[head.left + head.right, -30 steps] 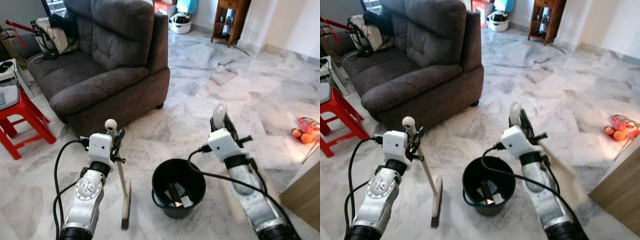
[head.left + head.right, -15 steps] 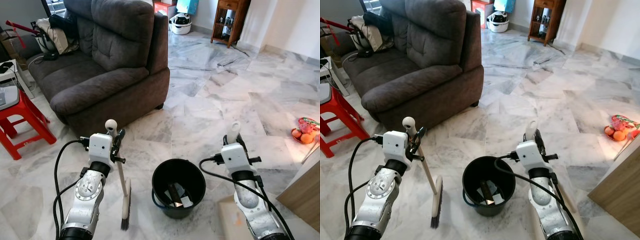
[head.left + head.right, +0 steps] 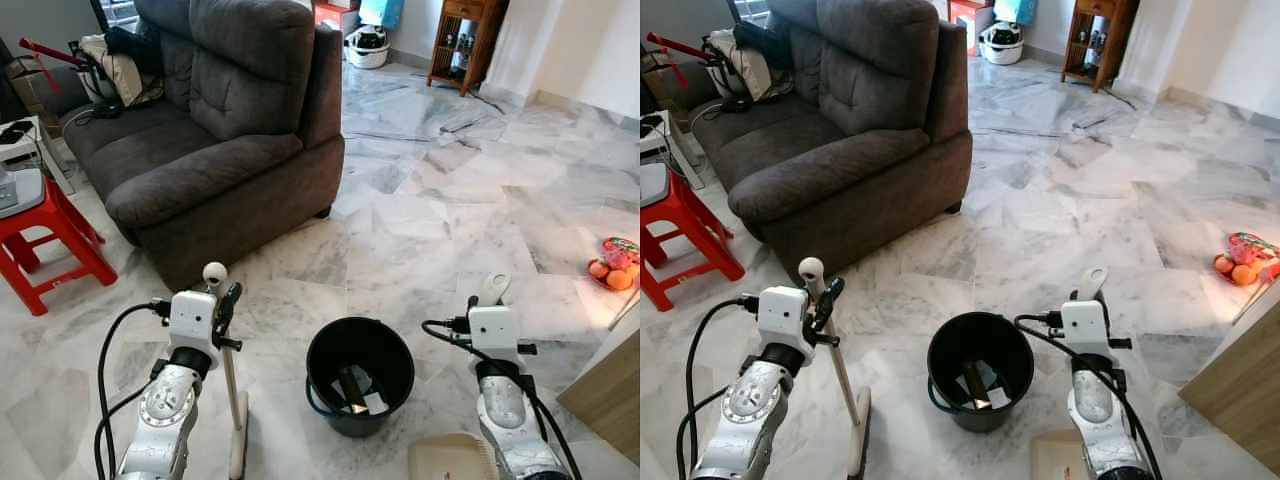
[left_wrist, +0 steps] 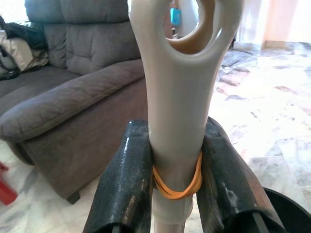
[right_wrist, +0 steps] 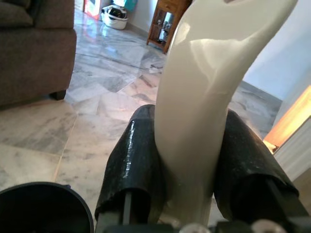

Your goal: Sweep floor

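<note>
My left gripper [image 3: 222, 306] is shut on the pale broom handle [image 4: 180, 97], which has an orange rubber band around it. The broom stands nearly upright, with its head [image 3: 238, 458] on the marble floor left of the black bucket [image 3: 330, 342]. The bucket holds a few scraps. My right gripper [image 3: 490, 308] is shut on the cream dustpan handle [image 5: 201, 92]. The dustpan's pan [image 3: 450, 460] lies low by the floor, right of the bucket and below that arm.
A dark grey sofa [image 3: 220, 130] stands ahead on the left, with a red stool [image 3: 45, 240] beside it. A wooden cabinet corner [image 3: 612, 395] is close on the right, and a bag of fruit [image 3: 612, 270] lies beyond it. Open marble floor stretches ahead.
My right arm has drawn back and down to the right of the bucket, bringing the dustpan low by the floor. The broom now stands more upright. The camera has shifted slightly.
</note>
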You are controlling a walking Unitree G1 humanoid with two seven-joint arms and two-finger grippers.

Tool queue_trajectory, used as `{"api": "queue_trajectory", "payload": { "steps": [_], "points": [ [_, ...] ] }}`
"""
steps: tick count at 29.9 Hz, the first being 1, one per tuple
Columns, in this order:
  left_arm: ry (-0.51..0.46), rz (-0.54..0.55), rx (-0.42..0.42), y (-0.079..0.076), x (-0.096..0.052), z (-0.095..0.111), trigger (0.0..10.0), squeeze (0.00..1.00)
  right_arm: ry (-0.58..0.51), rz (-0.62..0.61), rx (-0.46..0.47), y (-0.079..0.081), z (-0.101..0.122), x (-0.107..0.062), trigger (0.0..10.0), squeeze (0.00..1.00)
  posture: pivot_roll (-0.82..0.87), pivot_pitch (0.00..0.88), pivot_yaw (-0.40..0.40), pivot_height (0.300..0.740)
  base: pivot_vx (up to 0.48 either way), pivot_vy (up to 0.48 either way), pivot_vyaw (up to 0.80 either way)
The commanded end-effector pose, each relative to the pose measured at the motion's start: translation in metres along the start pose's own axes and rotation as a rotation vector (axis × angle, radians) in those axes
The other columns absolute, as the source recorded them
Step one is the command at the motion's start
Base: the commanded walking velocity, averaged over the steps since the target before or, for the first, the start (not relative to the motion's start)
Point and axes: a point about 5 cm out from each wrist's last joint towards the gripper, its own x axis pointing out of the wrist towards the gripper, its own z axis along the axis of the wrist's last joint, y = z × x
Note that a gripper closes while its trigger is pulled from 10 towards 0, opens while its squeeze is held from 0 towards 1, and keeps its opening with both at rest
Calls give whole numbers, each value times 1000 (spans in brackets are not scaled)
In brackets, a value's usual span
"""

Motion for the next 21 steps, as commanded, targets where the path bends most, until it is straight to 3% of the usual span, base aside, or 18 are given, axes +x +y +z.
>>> {"api": "queue_trajectory", "payload": {
  "steps": [1,21],
  "points": [
    [-45,9,7,4,0,8,10000,0,-18,-19,30,-2,3,4,10000,0,77,30,54,740,0,0,0],
    [8,1,-24,-1,-4,-6,10000,0,4,15,58,8,-5,1,10000,0,65,32,52,740,0,0,0]
  ]
}}
